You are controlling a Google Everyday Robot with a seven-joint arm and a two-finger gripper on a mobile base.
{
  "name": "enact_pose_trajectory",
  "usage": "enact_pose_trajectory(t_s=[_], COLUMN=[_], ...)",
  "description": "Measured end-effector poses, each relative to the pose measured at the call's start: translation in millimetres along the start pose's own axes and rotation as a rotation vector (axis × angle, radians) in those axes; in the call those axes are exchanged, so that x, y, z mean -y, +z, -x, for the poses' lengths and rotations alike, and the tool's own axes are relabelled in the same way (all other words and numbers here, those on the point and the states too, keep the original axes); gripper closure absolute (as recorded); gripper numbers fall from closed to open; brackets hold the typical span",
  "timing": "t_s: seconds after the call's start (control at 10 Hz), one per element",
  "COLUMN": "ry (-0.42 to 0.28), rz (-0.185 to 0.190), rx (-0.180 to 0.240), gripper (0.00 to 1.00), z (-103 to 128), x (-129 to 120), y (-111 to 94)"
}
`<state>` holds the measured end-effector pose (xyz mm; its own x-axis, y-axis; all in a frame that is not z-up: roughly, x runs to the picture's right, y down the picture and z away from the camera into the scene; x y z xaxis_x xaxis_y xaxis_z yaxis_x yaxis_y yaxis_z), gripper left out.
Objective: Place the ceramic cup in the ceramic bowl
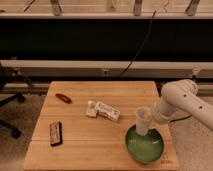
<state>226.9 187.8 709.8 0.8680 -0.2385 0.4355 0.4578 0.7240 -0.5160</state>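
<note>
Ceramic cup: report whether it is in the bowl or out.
Not settled: ceramic cup at the gripper, its base over the ceramic bowl's far rim; contact cannot tell.

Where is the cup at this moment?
At the picture's right, the cup is at the far rim of the green bowl, the gripper beside it.

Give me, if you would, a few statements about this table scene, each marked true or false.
1. The ceramic cup is at the far rim of the ceramic bowl. True.
2. The gripper is at the left edge of the table. False: it is beside the cup, on the right.
3. The white box lies in the bowl. False: it lies on the table, left of the bowl.
4. The dark flat object lies front left. True.
</note>
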Motion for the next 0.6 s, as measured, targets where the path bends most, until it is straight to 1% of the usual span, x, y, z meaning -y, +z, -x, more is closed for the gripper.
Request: enact_pose_trajectory(t_s=[0.6], ry=[-0.007], rz=[0.001], rx=[-0.002], gripper=[1.00], z=[-6.5], x=[3.1], y=[5.7])
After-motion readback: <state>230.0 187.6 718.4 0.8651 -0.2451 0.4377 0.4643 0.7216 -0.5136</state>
